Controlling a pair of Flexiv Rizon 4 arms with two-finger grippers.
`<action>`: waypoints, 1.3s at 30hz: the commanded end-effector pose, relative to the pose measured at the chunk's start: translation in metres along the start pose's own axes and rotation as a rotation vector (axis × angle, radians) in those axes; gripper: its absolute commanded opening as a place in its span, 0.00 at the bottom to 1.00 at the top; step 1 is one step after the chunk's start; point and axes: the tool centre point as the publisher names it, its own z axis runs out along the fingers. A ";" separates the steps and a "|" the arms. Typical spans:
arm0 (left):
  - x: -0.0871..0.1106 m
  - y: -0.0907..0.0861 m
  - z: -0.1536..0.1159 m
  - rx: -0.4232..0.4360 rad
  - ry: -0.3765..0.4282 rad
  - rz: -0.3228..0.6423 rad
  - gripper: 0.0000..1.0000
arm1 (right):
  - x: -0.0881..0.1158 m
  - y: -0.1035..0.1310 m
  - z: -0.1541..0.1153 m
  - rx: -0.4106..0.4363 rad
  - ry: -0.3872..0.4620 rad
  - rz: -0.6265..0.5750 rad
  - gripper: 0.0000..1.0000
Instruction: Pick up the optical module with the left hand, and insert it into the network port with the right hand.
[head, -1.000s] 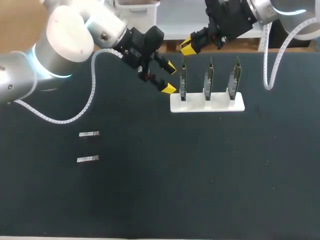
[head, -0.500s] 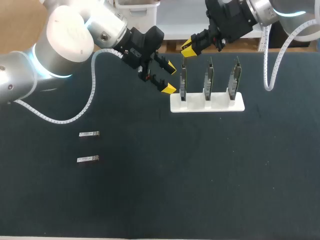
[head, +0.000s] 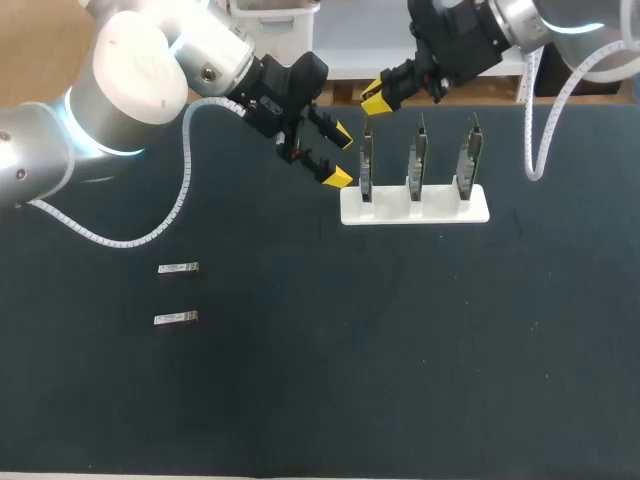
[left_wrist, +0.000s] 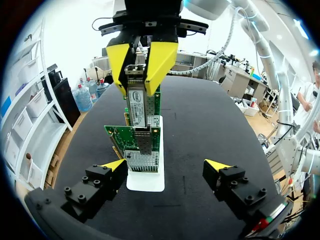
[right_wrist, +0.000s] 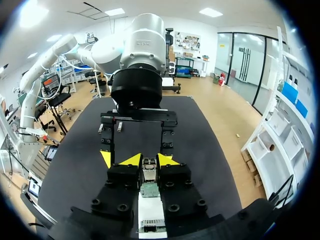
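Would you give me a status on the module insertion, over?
Left gripper open, beside the card stand. Right gripper shut on optical module, upright at the port of the end card; seating unclear. Nothing in the way; two spare modules lie aside.

Silver module (left_wrist: 136, 107); green boards (left_wrist: 120, 136); white stand (head: 440, 210)

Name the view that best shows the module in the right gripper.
The left wrist view: the module shows full length, clamped in the right gripper over a circuit card. The right wrist view shows only its end between the fingers; in the head view I cannot find it.
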 end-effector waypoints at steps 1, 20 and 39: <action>0.000 0.001 0.000 0.001 0.002 0.000 1.00 | 0.000 -0.002 0.001 -0.007 0.001 0.002 0.00; 0.000 0.001 0.000 0.001 0.002 0.000 1.00 | 0.003 0.001 0.001 -0.029 0.000 0.000 0.00; 0.000 0.001 0.000 0.001 0.002 0.000 1.00 | -0.001 0.006 -0.003 -0.031 -0.003 -0.022 0.00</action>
